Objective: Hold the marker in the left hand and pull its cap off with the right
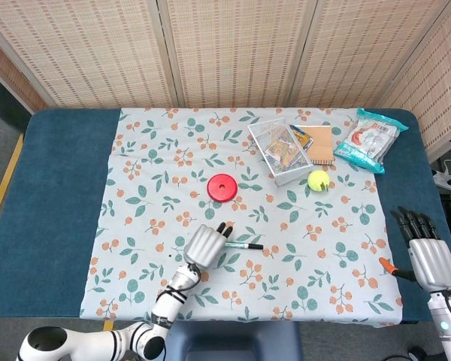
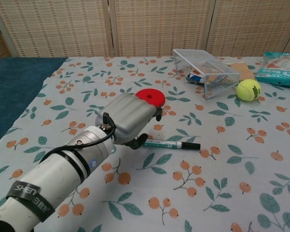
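Marker [image 2: 171, 143] lies flat on the tablecloth [image 1: 331, 263] at table centre, black cap toward 3 o'clock, so the barrel end faces the left hand [image 1: 205, 244]. That hand hovers knuckles-up over the barrel end; whether it grips yet I cannot tell. Right hand [image 1: 428, 256], at 4 o'clock, waits released, fingers spread.

Bright, even light, soft faint shadows, both views sharp (no glare), near forearm slightly soft
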Action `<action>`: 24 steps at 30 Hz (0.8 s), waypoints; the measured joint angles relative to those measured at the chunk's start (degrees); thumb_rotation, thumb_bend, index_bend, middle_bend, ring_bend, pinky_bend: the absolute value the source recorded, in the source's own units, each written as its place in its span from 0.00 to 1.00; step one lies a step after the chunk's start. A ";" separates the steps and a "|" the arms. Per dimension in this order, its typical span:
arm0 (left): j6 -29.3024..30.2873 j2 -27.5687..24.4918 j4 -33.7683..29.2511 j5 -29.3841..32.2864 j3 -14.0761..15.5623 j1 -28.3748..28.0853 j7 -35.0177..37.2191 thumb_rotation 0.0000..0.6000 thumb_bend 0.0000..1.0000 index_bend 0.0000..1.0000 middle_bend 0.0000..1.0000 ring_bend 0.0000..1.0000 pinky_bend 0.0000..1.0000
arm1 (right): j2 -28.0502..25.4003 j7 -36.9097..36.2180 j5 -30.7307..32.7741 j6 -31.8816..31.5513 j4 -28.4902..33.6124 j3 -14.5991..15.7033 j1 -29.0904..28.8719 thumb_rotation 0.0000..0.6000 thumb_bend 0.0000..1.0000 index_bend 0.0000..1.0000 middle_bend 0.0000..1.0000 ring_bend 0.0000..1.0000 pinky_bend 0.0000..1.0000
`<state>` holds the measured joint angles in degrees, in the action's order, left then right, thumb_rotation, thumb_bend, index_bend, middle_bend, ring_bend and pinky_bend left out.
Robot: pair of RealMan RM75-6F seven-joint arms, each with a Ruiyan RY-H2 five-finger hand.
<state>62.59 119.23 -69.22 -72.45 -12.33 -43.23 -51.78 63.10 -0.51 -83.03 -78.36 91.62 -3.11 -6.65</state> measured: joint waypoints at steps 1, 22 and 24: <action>-0.10 0.43 0.53 -0.07 0.13 -0.28 -0.21 1.00 0.44 0.28 0.32 0.81 1.00 | -0.04 -0.14 0.04 0.19 -0.01 0.02 -0.06 0.87 0.12 0.00 0.00 0.00 0.00; 0.03 4.59 7.77 1.00 2.12 -1.19 -3.61 1.00 0.44 0.37 0.41 0.81 1.00 | -0.86 -1.51 -0.30 -0.15 0.37 0.17 0.05 0.87 0.12 0.00 0.00 0.00 0.00; 0.57 4.86 8.51 0.85 2.21 -1.04 -3.72 1.00 0.44 0.38 0.42 0.81 1.00 | -0.84 -1.49 -0.30 -0.16 0.36 0.16 0.05 0.87 0.12 0.00 0.00 0.00 0.00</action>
<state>63.16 124.08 -60.71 -71.61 -10.12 -44.26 -55.50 62.26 -2.00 -83.34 -78.52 91.98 -2.95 -6.60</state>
